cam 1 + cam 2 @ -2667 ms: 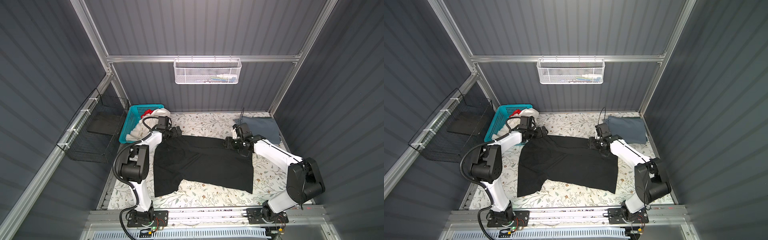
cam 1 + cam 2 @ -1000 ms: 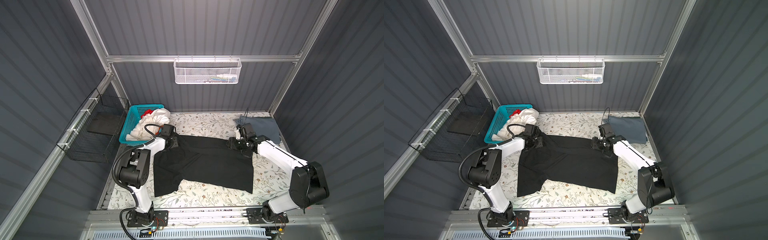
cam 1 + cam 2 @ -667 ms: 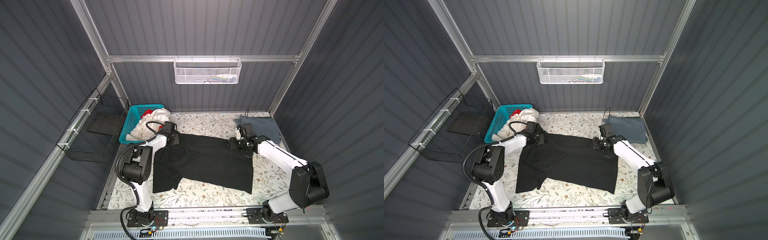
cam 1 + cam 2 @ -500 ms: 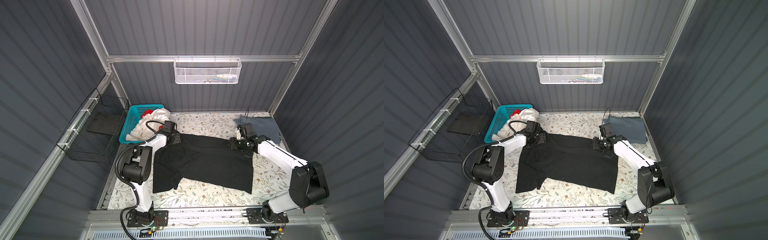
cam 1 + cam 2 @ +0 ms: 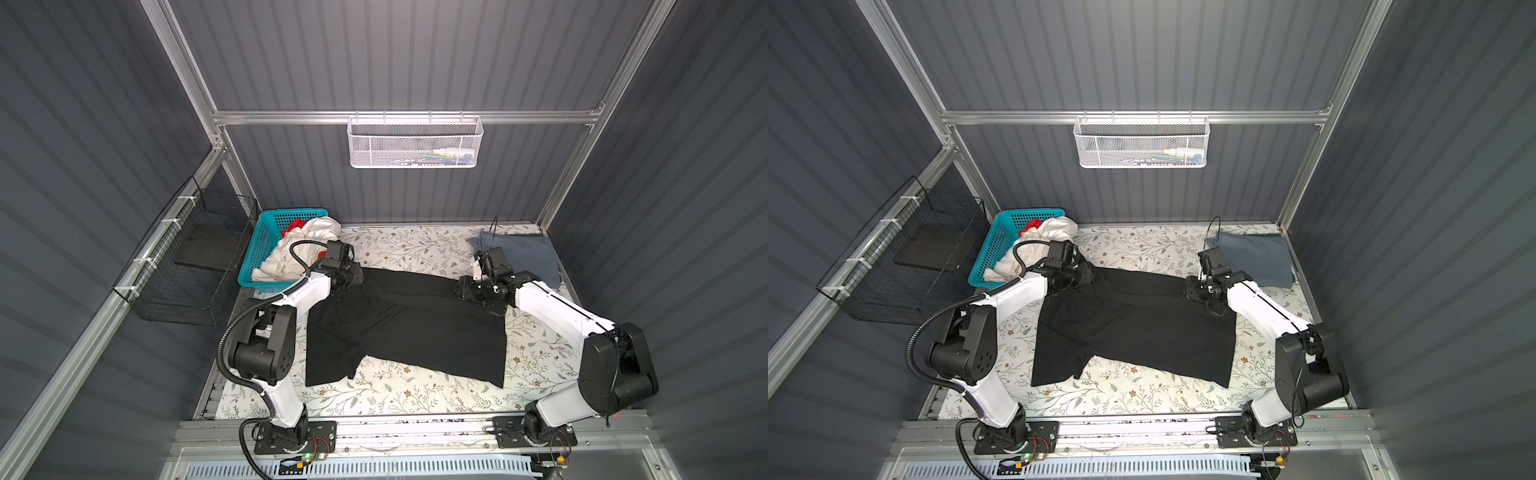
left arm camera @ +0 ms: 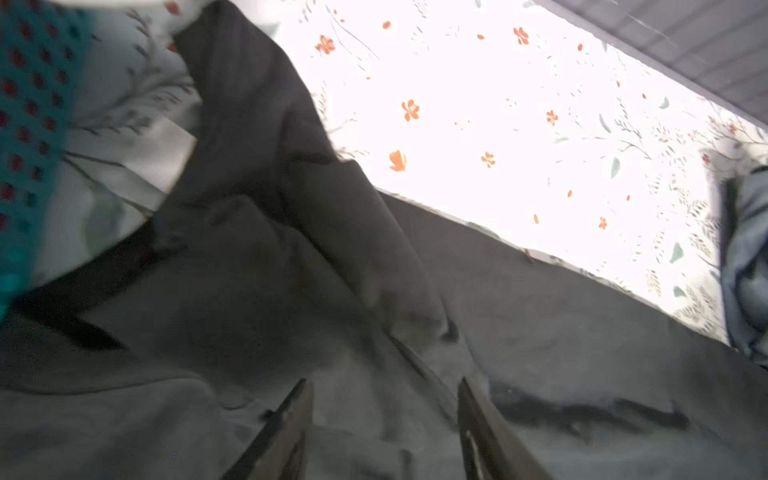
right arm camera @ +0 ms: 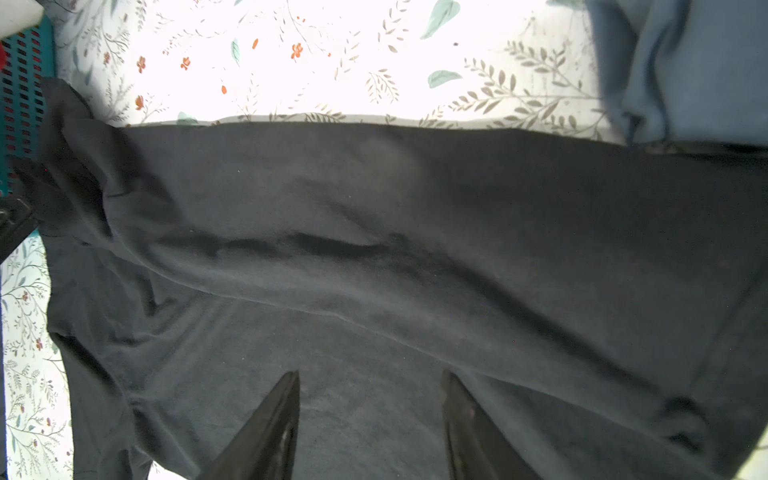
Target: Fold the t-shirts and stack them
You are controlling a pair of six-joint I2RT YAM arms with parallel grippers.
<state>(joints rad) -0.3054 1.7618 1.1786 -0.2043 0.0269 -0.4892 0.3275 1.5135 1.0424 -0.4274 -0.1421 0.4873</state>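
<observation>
Right now my left gripper (image 6: 382, 380) and right gripper (image 7: 370, 374) both sit low over the black t-shirt (image 5: 415, 328), each with fingers spread apart.

- Black t-shirt (image 5: 1133, 328) lies spread on floral table cover (image 5: 1142, 245), one sleeve toward front left.
- Left gripper (image 5: 1087, 276) sits at the shirt's rear left corner and right gripper (image 5: 1190, 291) at its rear right edge; both jaws about half open.
- Slate blue-grey t-shirt (image 5: 1256, 257) folded, rear right corner.
- Teal basket (image 5: 994, 243), rear left, holds white t-shirt (image 5: 1042, 241) and red t-shirt (image 5: 1032, 225).
</observation>
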